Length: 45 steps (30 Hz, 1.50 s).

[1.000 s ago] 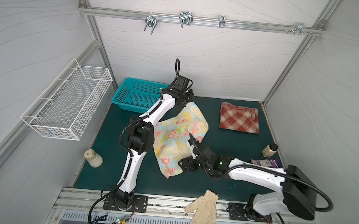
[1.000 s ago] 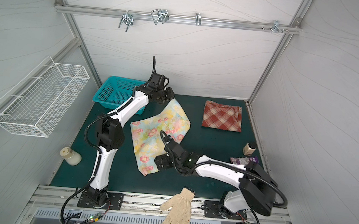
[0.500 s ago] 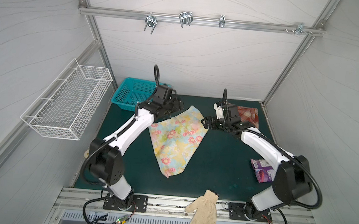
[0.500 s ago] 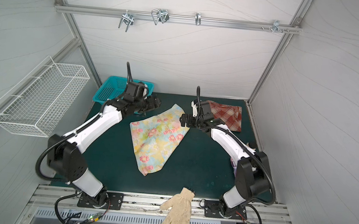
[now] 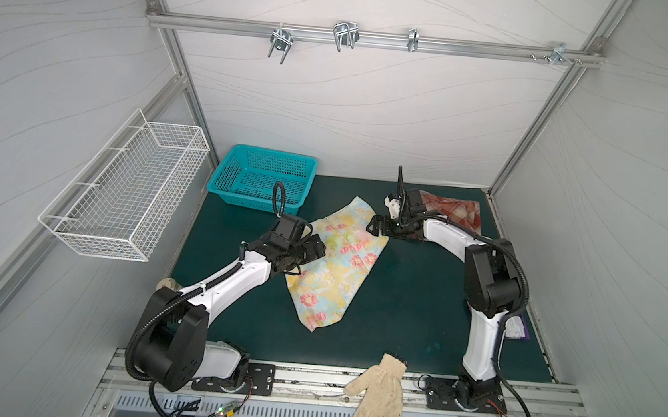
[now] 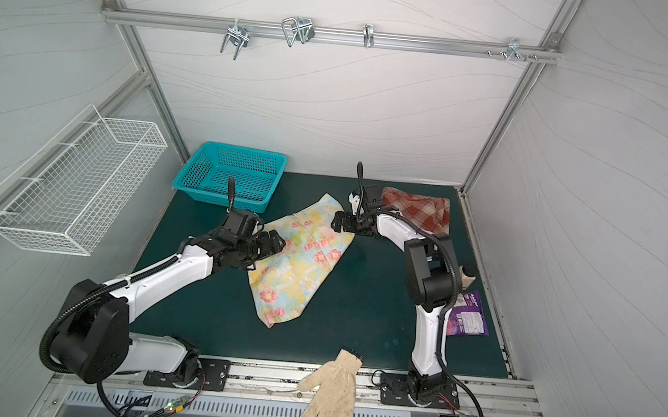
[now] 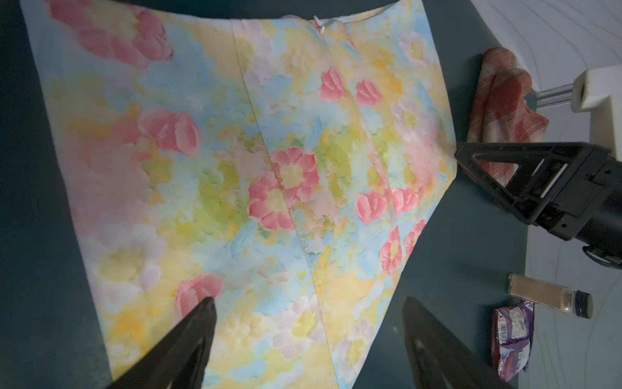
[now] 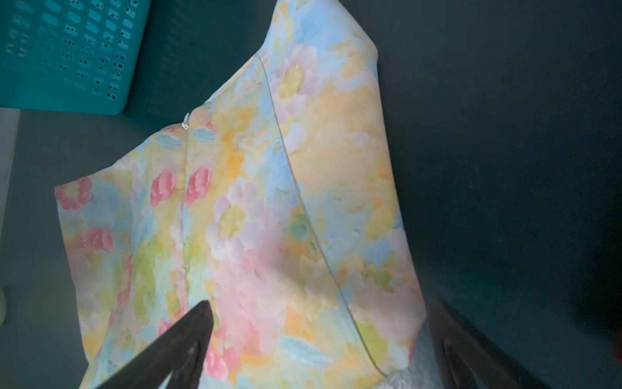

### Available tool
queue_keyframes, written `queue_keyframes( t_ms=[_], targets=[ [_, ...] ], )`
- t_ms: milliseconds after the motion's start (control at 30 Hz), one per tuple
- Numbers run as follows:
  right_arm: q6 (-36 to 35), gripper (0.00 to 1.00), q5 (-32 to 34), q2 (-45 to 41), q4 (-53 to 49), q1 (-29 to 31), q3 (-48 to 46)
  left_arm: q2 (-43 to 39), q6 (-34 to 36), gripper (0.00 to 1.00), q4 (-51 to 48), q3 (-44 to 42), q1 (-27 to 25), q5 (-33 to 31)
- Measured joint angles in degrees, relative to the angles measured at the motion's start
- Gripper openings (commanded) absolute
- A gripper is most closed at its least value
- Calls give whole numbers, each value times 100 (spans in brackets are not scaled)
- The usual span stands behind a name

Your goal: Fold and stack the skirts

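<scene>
I see my left gripper and right gripper both spread wide, holding nothing, over opposite edges of the floral skirt lying flat on the green mat, the plaid skirt near the far right corner.

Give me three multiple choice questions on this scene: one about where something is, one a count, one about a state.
1. Where on the dark green mat does the folded rust-red and cream plaid skirt lie?
A: near left corner. B: far right corner. C: centre.
2. How many cream knitted gloves are there?
A: one. B: two. C: three.
3. The left hand above the pastel floral skirt is:
A: shut on the skirt. B: open, holding nothing. C: shut on a glove.

Answers: B, it lies at the back on the right. A, a single glove lies at the front edge. B, its jaws stand wide apart above the flat cloth.
</scene>
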Motion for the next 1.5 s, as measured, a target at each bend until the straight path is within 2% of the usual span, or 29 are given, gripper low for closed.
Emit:
queue_keyframes(
  t_ms=[267,333,467,533,633,700,867,1000,1167,1300,1500],
  targets=[
    [-59,98,-129,304,15,-2,140,402,-20,86,431,-190,33,-22],
    [-63,93,-151,306,37,-2,103,595,-22,86,522,-240,57,-20],
    [-24,67,-229,302,118,-2,-11,992,-17,86,667,-278,109,-17],
    [20,48,-328,282,208,-2,-168,1213,-4,86,732,-278,120,-17],
    [173,37,-463,157,345,-2,-549,1447,35,86,852,-153,129,-17],
    [313,34,-551,-2,442,-2,-844,1661,70,86,925,17,129,-17],
    [627,32,-678,-726,691,-2,-1705,2208,212,85,1034,562,133,-13],
    [911,32,-667,-1641,914,57,-2568,2789,367,83,1088,1207,133,33],
    [1261,32,-538,-2509,1137,459,-3386,3582,551,82,1067,2214,44,109],
    [1574,32,-435,-2734,1309,970,-3805,4022,603,82,1005,2833,-94,144],
    [2041,34,-234,-2734,1613,1707,-3950,4607,608,81,695,3786,-247,393]
  ],
)
